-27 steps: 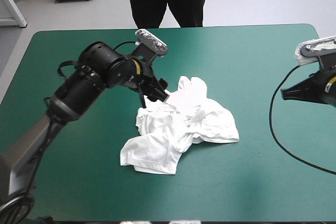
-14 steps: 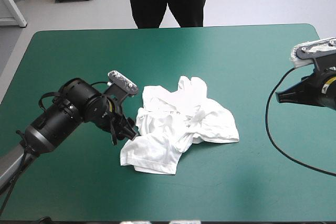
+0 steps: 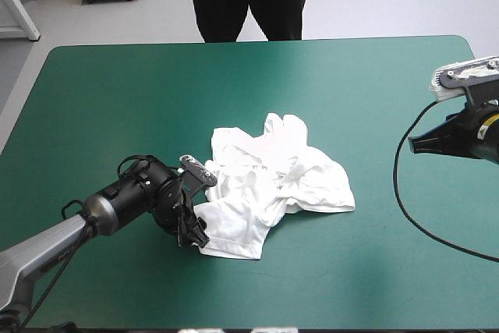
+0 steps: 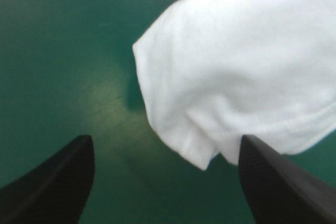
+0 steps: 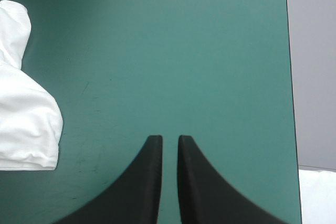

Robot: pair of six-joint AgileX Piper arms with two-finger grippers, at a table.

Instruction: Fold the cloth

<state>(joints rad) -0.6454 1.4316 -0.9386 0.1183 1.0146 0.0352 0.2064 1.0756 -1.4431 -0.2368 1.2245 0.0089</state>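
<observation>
Item: white short-sleeved fabric T-shirt (image 3: 273,185), a crumpled heap at mid teal-green-covered bench (image 3: 109,107); spreading step, no fold made yet.
I have the left hand (image 3: 193,233) spread wide and empty, low at the heap's near-left corner; next, I judge, it must close on that corner and draw it flat. At far right the right hand (image 5: 169,139) is empty, fingers nearly together. No label or writing legible.
</observation>
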